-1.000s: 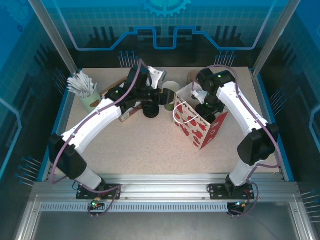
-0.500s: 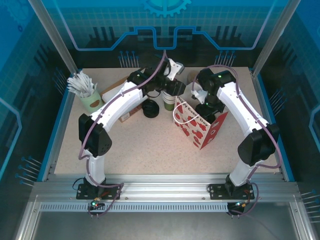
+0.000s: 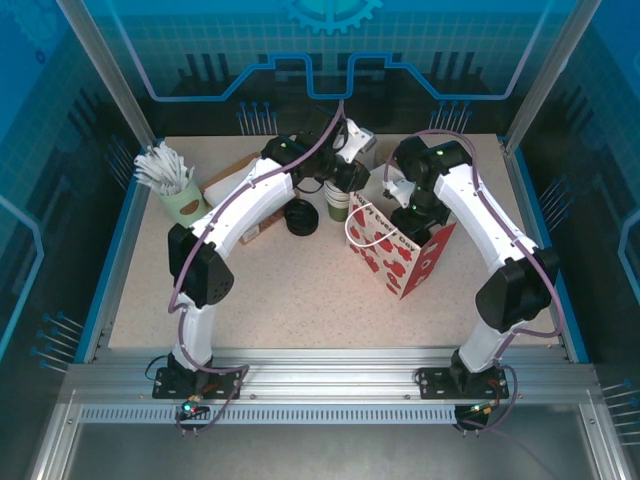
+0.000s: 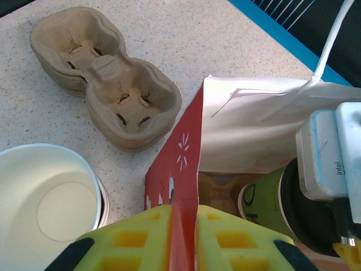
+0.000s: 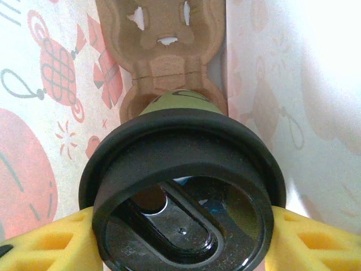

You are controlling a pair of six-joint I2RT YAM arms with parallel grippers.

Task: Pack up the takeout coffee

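The takeout coffee (image 5: 180,192), a green cup under a black lid, hangs inside the red and white paper bag (image 3: 405,262). My right gripper (image 5: 180,243) is shut on it, one yellow finger (image 5: 51,243) on each side of the lid. The left wrist view shows the cup's green side (image 4: 265,197) in the bag. Below the cup, a brown cardboard carrier (image 5: 163,51) lies on the bag's floor. My left gripper (image 4: 184,237) is shut on the bag's red left wall (image 4: 180,169) at its rim. From above, the left gripper (image 3: 352,185) sits at the bag's back left corner.
A stack of white-rimmed cups (image 4: 51,203) stands just left of the bag. Beyond it lies a stack of cardboard cup carriers (image 4: 107,84). Black lids (image 3: 300,218) lie left of the cups. A green holder of white stirrers (image 3: 170,185) stands at the far left.
My left arm has swung right, from over the cups to the bag's left rim, and its jaws have closed on that rim. The right arm has stayed still.
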